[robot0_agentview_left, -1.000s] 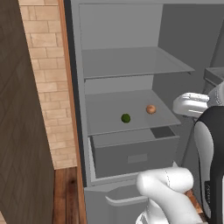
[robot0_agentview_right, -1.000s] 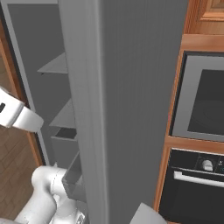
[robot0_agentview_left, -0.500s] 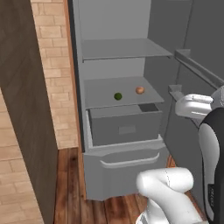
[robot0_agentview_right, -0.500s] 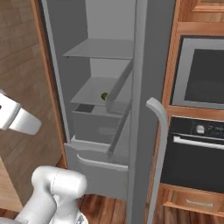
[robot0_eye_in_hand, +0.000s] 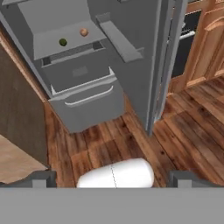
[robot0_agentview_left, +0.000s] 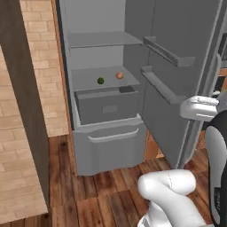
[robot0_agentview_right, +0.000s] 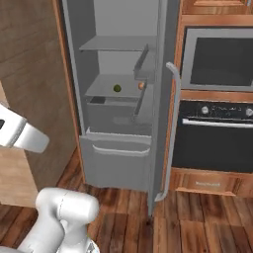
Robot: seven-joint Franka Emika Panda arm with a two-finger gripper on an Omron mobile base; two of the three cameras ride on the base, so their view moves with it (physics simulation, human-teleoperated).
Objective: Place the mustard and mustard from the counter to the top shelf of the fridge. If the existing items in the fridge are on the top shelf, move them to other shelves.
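The left base view is looking forward and down from behind the arm's left side at the open fridge [robot0_agentview_left: 106, 88], standing well back from it. The right base view is facing the same fridge [robot0_agentview_right: 118, 99] from the other side (the oven [robot0_agentview_right: 217, 128] is sitting beside it). Both are sharing the shelves and drawer [robot0_agentview_left: 108, 106]. The hand view is looking down at the drawer [robot0_eye_in_hand: 78, 70] and wooden floor [robot0_eye_in_hand: 175, 131].

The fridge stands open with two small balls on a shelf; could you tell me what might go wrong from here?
1. The green ball and orange-brown ball are round and lie loose on the lower shelf; a nudge could roll them off.
2. The open fridge door with its racks flanks the shelves, so the arm may clip it reaching in.
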